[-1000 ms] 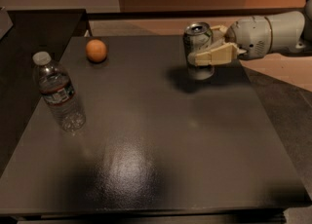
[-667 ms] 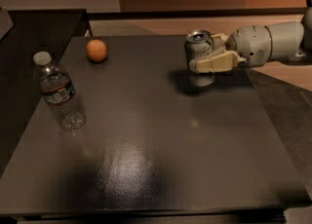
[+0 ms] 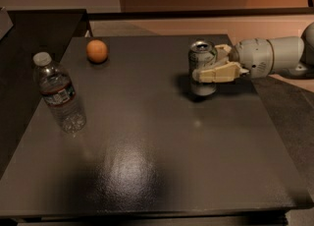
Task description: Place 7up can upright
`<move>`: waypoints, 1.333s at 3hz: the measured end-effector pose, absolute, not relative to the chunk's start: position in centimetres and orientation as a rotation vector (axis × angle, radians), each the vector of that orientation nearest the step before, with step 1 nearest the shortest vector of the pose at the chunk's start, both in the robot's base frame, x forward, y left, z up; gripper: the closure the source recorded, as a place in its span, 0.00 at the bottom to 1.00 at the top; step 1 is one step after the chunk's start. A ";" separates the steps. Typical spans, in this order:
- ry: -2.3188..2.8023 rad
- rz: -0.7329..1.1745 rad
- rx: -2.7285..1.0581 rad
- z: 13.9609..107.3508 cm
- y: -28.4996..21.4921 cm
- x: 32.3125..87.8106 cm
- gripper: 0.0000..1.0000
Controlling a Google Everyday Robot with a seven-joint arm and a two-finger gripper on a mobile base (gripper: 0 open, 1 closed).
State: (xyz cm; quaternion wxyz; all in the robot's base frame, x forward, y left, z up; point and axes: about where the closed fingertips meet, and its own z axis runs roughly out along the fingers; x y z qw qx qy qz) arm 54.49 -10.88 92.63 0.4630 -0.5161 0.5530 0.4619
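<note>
Bench (image 3: pixel 147 151): one, with a dark, slightly glossy top. On or just above it are three loose items.

Item 1, 7up can (image 3: pixel 202 68): one. It is held upright with its silver top facing up, near the bench's right edge and towards the far right corner. Its base appears to hang just above the bench surface with a shadow close around it, though the gap is dim and hard to confirm.

Item 2, water bottle (image 3: pixel 59 95): one, of clear plastic with a white cap and a dark label band. It sits close to the left edge, about midway along it, with the cap towards the far side, well apart from the can.

Item 3, orange round object (image 3: pixel 97 51): one. It lies near the far edge, left of centre, between the bottle and the can but touching neither.

Claw (image 3: pixel 206 63): one, with two cream fingers, at the can. One finger (image 3: pixel 216 74) crosses the can's near side and the other shows behind its far rim. The fingers are drawn in narrow, holding the can around its middle.

Arm (image 3: pixel 274 55): one, pale grey. It reaches in level from beyond the right edge of the bench.
</note>
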 end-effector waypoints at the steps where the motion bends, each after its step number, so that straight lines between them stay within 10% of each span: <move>1: 1.341 1.145 -1.250 92.0 -11.1 54.4 1.00; 4: 1.240 1.127 -1.255 90.2 -11.3 54.7 0.35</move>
